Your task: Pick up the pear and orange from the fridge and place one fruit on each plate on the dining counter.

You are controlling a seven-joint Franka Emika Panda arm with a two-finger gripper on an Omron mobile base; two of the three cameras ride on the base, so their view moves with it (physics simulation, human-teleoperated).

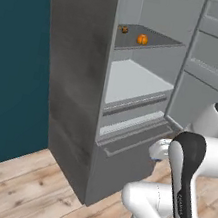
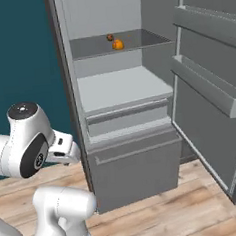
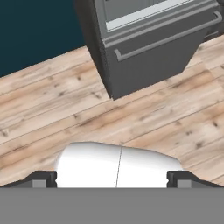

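The fridge [image 1: 81, 75] stands open, its door [image 2: 207, 83] swung to the right. On its upper shelf lies the orange [image 1: 142, 39] [image 2: 118, 45]. Just behind and left of it sits a smaller dark brown fruit [image 1: 124, 29] [image 2: 109, 37], too small to tell whether it is the pear. My gripper [image 3: 111, 179] is open, its fingertips [image 3: 43, 178] wide apart with nothing between them. It hangs low in front of the fridge, far below the shelf, facing the wooden floor and the bottom drawer [image 3: 153, 52]. The plates and the dining counter are out of view.
A pale middle shelf [image 2: 123, 89] and drawer fronts lie below the fruit shelf. Door racks [image 2: 208, 90] jut out on the right. A teal wall [image 1: 12, 63] stands left of the fridge. Wooden floor [image 3: 131, 113] spreads in front. My folded arm [image 1: 183, 190] sits close to the drawer.
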